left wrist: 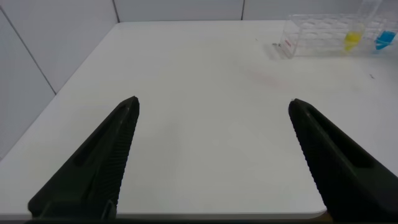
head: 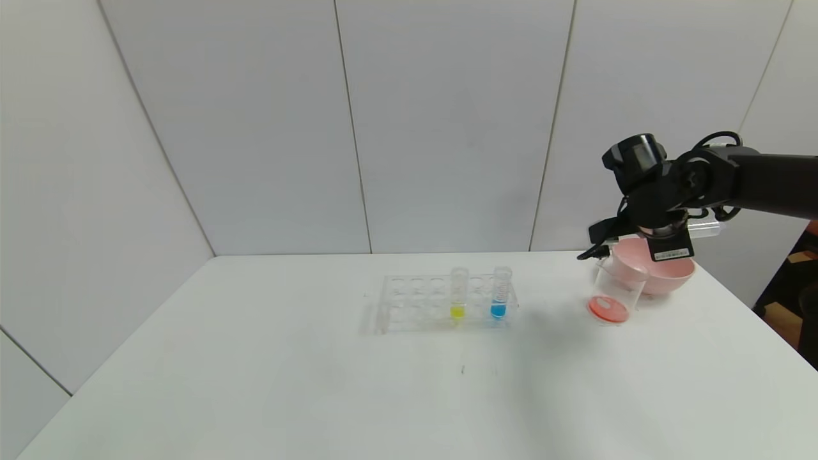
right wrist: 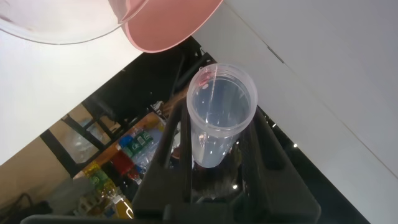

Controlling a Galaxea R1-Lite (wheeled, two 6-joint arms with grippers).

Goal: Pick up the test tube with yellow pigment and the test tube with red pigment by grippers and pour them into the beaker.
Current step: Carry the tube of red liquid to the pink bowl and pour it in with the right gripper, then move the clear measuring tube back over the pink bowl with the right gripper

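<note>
My right gripper [head: 597, 246] is shut on the test tube with red pigment [right wrist: 221, 118] and holds it tilted just above the beaker [head: 615, 295], at the table's far right. The tube looks nearly empty, with a red trace at its rim. The beaker stands upright with red-orange liquid at its bottom. The test tube with yellow pigment [head: 458, 294] stands in the clear rack [head: 415, 300] at mid table; it also shows in the left wrist view [left wrist: 352, 38]. My left gripper [left wrist: 214, 106] is open and empty over the near left part of the table, out of the head view.
A blue-liquid tube [head: 500, 292] stands in the rack, right of the yellow one. A pink bowl [head: 664, 273] sits right behind the beaker. White walls stand behind the table. The table's right edge runs close to the bowl.
</note>
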